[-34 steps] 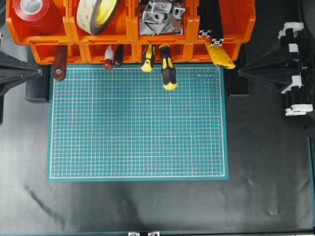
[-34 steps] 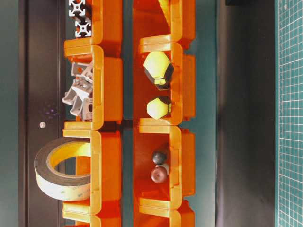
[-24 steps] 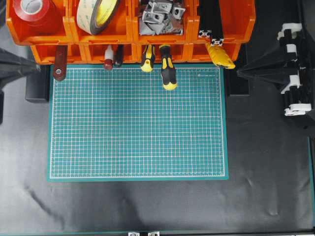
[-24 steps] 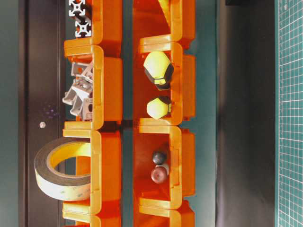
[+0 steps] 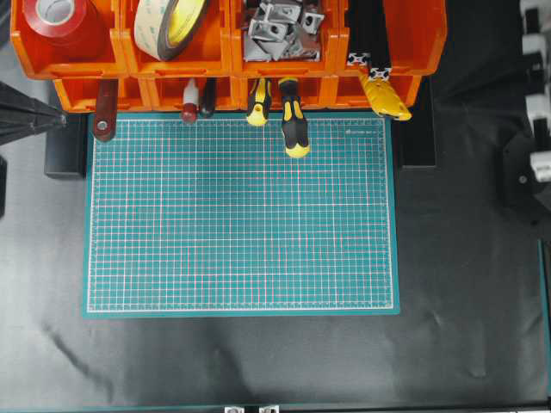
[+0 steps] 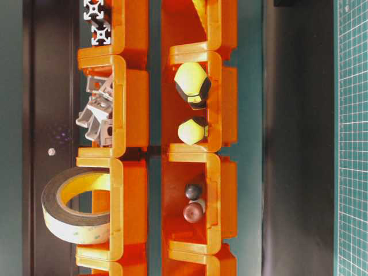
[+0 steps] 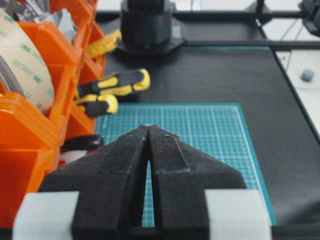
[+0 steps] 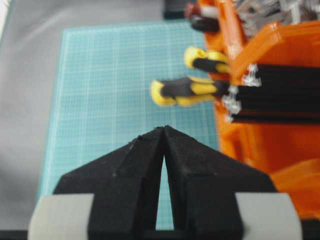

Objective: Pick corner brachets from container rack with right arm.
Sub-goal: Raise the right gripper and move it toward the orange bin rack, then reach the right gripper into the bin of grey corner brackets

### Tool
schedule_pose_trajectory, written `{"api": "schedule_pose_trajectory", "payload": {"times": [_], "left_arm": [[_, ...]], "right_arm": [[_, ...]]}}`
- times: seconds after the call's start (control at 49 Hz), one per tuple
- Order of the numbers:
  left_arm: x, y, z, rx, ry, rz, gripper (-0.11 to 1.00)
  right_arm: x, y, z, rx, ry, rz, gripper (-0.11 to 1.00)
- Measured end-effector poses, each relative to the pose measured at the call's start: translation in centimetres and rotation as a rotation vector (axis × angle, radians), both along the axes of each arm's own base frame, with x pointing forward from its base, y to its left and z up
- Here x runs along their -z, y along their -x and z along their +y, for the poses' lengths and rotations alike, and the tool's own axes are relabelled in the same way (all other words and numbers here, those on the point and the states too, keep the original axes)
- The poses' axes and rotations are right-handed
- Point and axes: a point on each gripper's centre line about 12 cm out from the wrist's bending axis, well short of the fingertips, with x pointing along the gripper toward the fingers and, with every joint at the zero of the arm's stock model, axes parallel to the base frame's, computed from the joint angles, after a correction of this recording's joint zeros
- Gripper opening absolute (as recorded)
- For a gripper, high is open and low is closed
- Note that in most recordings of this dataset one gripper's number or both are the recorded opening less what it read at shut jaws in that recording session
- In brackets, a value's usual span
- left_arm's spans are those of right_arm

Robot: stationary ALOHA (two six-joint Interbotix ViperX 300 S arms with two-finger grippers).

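Moving empty with tips pinched together, the right gripper (image 8: pixel 164 131) is off toward the right edge of the bench, brackets (image 5: pixel 277 30) untouched.

The green mat (image 5: pixel 241 215) lies bare across the middle of the bench (image 5: pixel 465 284), giving open room from either side. Along its far edge the container rack (image 5: pixel 392 52) forms a wall, and screwdriver handles (image 5: pixel 293 129) jut from the lower bins over the mat. The corner brachets (image 5: pixel 280 30) lie in an upper bin open from above, flanked by black profile bars (image 5: pixel 370 39) and a tape roll (image 5: pixel 172 26). The right end effector (image 8: pixel 164 131), tips together, seems clear of the rack.
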Motion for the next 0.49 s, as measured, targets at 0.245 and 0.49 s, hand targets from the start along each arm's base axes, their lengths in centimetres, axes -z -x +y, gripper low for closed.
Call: {"api": "schedule_pose_trajectory", "payload": {"times": [0.245,0.49], "left_arm": [[-0.4,0.0,0.0,-0.001,0.0,0.017,0.0],[-0.5,0.1,0.0,0.0,0.0,0.015,0.0]], "right_arm": [[-3.7,-3.3,-3.4,0.128,0.106,0.239,0.0],[-4.5,-7.6,-5.6,0.12,0.251,0.359,0.02]]}}
